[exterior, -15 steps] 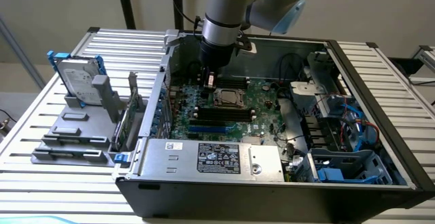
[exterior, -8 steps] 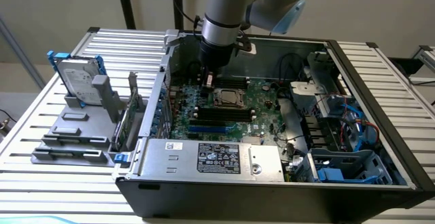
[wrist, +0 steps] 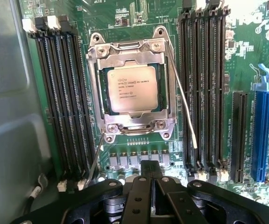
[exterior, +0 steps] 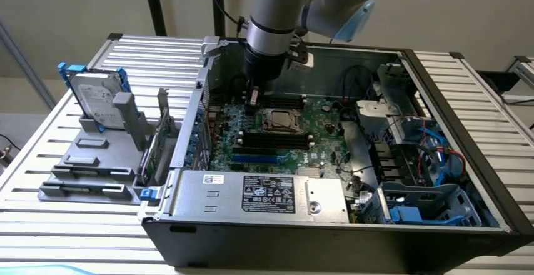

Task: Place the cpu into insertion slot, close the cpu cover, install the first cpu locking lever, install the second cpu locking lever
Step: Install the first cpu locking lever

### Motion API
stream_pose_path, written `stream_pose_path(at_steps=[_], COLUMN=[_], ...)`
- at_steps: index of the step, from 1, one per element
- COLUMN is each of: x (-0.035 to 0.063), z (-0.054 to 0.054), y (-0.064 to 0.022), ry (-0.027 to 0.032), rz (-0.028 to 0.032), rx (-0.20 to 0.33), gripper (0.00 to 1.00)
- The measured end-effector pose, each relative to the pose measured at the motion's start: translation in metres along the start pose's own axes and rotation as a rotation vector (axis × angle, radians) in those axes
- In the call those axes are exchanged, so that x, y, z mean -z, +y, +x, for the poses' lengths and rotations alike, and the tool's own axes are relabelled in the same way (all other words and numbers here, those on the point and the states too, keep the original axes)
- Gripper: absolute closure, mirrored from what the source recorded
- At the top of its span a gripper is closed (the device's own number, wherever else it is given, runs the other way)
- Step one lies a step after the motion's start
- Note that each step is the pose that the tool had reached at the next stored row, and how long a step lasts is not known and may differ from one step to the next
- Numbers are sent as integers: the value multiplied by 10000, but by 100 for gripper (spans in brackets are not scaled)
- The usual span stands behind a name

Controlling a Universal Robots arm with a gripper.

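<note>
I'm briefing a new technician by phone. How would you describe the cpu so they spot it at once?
Look inside the open black computer case at the green motherboard. Between two banks of long black memory slots sits a silvery square frame, the cpu cover; the cpu is the pale, printed metal square in its window.

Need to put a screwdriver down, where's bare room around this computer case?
Bare table slats beside the grey drive rack at the exterior view's lower left, and along the case on its right. Inside is crowded: memory slots flank the cpu.
</note>
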State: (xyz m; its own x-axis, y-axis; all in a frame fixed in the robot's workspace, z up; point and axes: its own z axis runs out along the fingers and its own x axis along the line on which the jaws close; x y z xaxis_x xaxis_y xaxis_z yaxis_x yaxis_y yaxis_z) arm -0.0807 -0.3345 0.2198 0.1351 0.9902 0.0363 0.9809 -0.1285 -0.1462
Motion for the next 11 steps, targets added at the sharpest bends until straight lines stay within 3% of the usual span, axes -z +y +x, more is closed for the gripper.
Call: stream_pose_path(at_steps=[2, 8, 11], x=[6, 18, 37], z=[-1, -4, -5], y=[-9, -39, -48], ry=[154, 694, 918], rz=[19, 78, 102], rx=[-134, -510, -691], gripper=[89, 89, 89])
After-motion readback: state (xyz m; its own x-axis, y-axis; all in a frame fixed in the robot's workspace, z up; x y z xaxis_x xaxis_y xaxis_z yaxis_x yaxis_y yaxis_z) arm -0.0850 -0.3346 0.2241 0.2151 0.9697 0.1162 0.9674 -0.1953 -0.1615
